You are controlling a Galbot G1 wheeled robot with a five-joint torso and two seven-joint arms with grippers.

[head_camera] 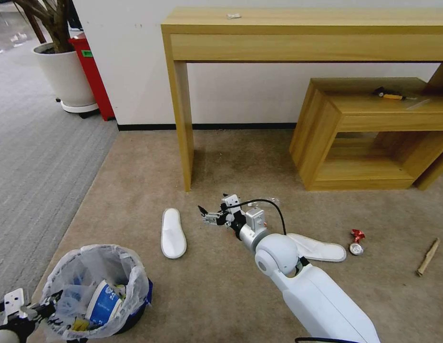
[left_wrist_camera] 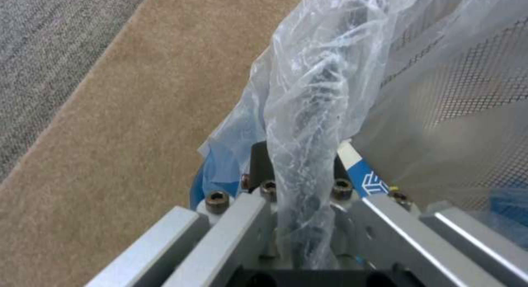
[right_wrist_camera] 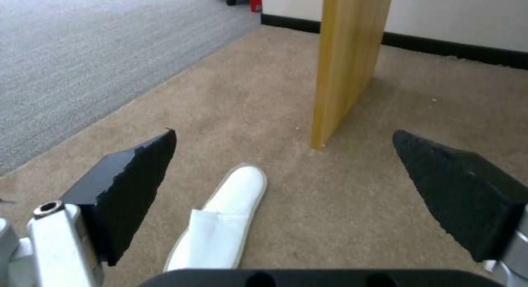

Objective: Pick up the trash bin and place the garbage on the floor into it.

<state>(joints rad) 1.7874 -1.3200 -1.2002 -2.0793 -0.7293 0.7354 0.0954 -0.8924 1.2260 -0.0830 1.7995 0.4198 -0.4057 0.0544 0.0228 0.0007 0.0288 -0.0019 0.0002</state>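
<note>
The black trash bin, lined with a crinkly white bag, is at the lower left of the head view with a blue paper cup inside. My left gripper is shut on its rim and bag. My right gripper hangs open well above the beige floor, a little right of a white slipper. A second slipper lies partly behind the right arm. A red wrapper and a wooden stick lie farther right.
A wooden console table stands ahead, its leg just beyond the slipper. A low wooden shelf carries a black-and-yellow tool. A white plant pot and a red box stand far left by the grey carpet.
</note>
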